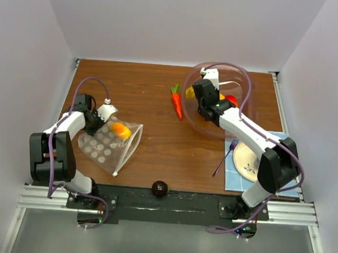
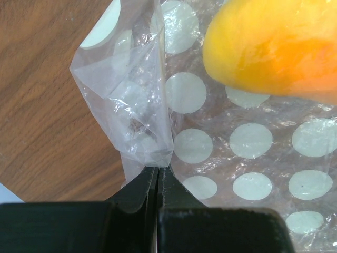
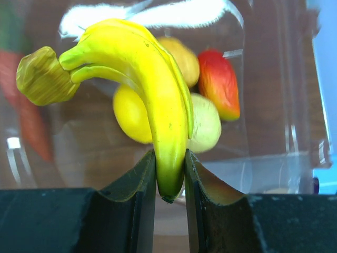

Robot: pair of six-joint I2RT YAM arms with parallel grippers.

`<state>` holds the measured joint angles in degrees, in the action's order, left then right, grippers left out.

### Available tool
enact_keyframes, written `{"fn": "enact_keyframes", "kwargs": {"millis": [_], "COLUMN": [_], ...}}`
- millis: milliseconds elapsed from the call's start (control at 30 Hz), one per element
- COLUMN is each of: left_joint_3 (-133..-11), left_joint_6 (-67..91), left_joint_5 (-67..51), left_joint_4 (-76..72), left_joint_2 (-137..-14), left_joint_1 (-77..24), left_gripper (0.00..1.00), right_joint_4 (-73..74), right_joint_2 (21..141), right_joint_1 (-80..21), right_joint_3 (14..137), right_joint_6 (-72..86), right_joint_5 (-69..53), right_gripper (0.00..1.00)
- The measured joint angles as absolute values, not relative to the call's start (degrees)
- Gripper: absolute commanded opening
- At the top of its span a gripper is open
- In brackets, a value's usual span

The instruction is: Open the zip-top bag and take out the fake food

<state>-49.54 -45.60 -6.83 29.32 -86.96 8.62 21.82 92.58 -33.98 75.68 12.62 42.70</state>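
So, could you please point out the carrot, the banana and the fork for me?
carrot [image 1: 177, 106], top view, on its orange body.
banana [image 3: 158, 100], right wrist view, on its curved middle.
fork [image 1: 223, 161], top view, on its handle.

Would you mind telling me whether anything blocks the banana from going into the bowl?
Nothing visible does: the right gripper holds the banana over the open bowl, where other toy fruits lie.

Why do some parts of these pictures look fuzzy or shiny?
Right wrist: the banana is sharp, the fruits behind it soft, a white glare streak crosses the bowl. Left wrist: the orange fruit is blurred, the dotted bag crisp. Top external: evenly lit.
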Motion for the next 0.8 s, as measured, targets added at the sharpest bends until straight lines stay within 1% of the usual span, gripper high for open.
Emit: {"fn": "enact_keyframes", "kwargs": {"millis": [67, 100, 133, 167, 333, 400, 500, 667, 733, 800], "left_joint_3": [-49.54, -49.54, -49.54, -49.54, -49.47, -49.47, -49.47, -49.47, -49.47, -49.47], "left_joint_6": [-45.6, -45.6, -45.6, -45.6, -45.6, -45.6, -45.6, -45.58, -45.6, -45.58], "left_joint_5": [-6.85, -6.83, -6.83, -6.85, -6.83, -6.83, -6.83, -6.83, -6.83, -6.85], "left_joint_4": [29.32, 29.32, 29.32, 29.32, 29.3, 29.3, 29.28, 29.3, 29.34, 29.34], "left_joint_2": [-86.96, -86.96, -86.96, -86.96, -86.96, -86.96, -86.96, -86.98, -86.98, -86.98], "left_joint_1": [8.62, 8.62, 8.62, 8.62, 8.62, 8.62, 8.62, 8.62, 8.62, 8.62], "left_gripper": [0.0, 0.0, 0.0, 0.0, 0.0, 0.0, 0.0, 0.0, 0.0, 0.0], "right_joint_4": [23.31, 23.99, 24.53, 25.15, 27.49, 27.42, 26.5, 24.25, 23.83, 23.55], "right_joint_2": [94.54, 95.48, 96.51, 97.41, 97.51, 94.21, 86.91, 73.65, 71.24, 71.4], "right_joint_1": [-33.65, -33.54, -33.36, -33.21, -33.45, -35.51, -42.09, -57.14, -61.32, -64.99], "right_joint_3": [74.83, 74.63, 74.65, 74.74, 75.57, 75.57, 75.57, 71.68, 67.81, 63.96], "right_joint_6": [13.54, 13.91, 14.37, 14.83, 14.28, 12.58, 9.39, 5.69, 5.45, 5.58], "right_joint_5": [42.63, 42.61, 42.63, 42.61, 42.26, 41.82, 37.65, 19.31, 13.56, 10.2], "right_gripper": [0.45, 0.76, 0.91, 0.99, 0.99, 0.99, 0.99, 0.99, 0.99, 0.99]}}
